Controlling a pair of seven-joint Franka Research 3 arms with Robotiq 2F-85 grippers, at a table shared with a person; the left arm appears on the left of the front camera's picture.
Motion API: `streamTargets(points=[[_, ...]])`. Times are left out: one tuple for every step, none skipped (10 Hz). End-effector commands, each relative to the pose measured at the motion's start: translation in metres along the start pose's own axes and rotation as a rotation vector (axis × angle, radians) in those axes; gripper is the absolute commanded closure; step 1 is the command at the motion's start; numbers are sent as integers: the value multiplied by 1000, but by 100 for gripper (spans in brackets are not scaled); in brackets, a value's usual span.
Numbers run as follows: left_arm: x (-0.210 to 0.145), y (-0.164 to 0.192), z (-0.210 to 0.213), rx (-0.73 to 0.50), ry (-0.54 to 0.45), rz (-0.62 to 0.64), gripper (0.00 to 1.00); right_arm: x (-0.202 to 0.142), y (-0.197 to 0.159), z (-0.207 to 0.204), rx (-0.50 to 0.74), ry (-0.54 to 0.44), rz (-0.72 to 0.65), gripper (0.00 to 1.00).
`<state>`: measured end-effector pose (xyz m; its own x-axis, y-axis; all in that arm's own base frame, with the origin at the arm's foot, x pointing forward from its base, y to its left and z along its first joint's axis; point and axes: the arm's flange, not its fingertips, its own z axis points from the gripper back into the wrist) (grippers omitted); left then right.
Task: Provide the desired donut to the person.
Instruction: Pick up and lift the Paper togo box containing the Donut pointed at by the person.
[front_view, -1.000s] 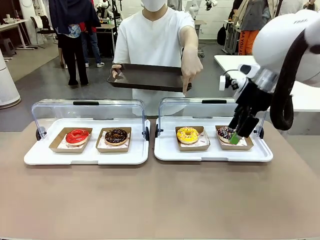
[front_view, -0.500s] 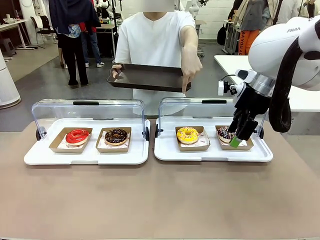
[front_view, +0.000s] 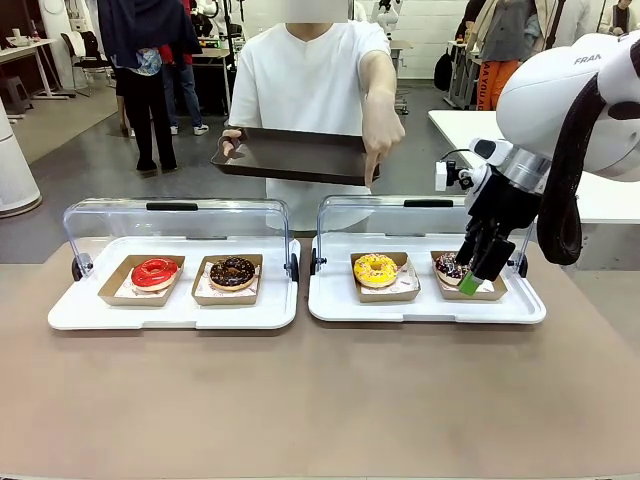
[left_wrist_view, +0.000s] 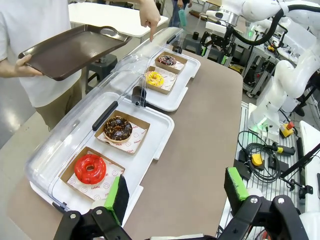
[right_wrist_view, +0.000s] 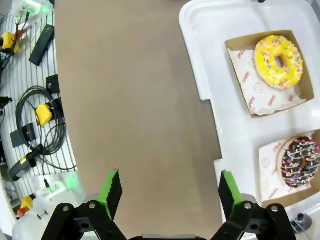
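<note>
Over the right end of the table, the right gripper (front_view: 478, 274) has moved slightly left and a touch lower than a second ago. Over the last half second it has barely moved. The person's pointing hand (front_view: 383, 135) is slightly higher than it was a second back, and the brown tray (front_view: 290, 155) has nudged left.

Right arm comes in from the right with the wrist angled down and to the left. Its fingertips hang over the near right corner of the sprinkled chocolate donut (front_view: 452, 266) and its cardboard tray. In the right wrist view the fingers are spread wide with nothing between them.

Left gripper (left_wrist_view: 176, 192) is held high off the left end of the table, looking along both cases. Its jaws are also wide apart and empty.

The person (front_view: 310, 90) stands at the far side, holding the brown tray in one hand. The other hand's index finger points down above the right lid (front_view: 400, 212), roughly over the yellow donut (front_view: 376, 268) in the front view. Can't tell for sure which of the two donuts it means.

Right case (front_view: 430, 308) holds the yellow donut on the left and the sprinkled chocolate donut on the right. Left case (front_view: 170, 310) holds the red donut (front_view: 154, 271) and the plain chocolate donut (front_view: 232, 271). Both clear lids are tipped back on the far side, so the near side is clear for access.
</note>
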<state>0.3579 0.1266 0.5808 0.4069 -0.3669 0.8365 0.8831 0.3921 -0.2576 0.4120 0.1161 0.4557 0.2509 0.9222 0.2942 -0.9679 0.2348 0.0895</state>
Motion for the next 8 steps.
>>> streamTargets(points=[[1, 0, 0, -8, -14, -10, 0, 17, -3, -12, 29, 36, 58, 0], [1, 0, 0, -8, -14, -10, 0, 32, -9, -24, 49, 58, 92, 0], [1, 0, 0, -8, -14, -10, 0, 46, -16, -35, 61, 86, 117, 0], [1, 0, 0, -8, -14, -10, 0, 58, -25, -45, 65, 98, 153, 0], [1, 0, 0, -8, -14, -10, 0, 68, -33, -53, 55, 112, 190, 0], [1, 0, 0, -8, -14, -10, 0, 77, -44, -61, 30, 141, 254, 0], [1, 0, 0, -8, -14, -10, 0, 81, -53, -69, 11, 177, 286, 0], [1, 0, 0, -8, -14, -10, 0, 84, -61, -75, 3, 205, 293, 0]])
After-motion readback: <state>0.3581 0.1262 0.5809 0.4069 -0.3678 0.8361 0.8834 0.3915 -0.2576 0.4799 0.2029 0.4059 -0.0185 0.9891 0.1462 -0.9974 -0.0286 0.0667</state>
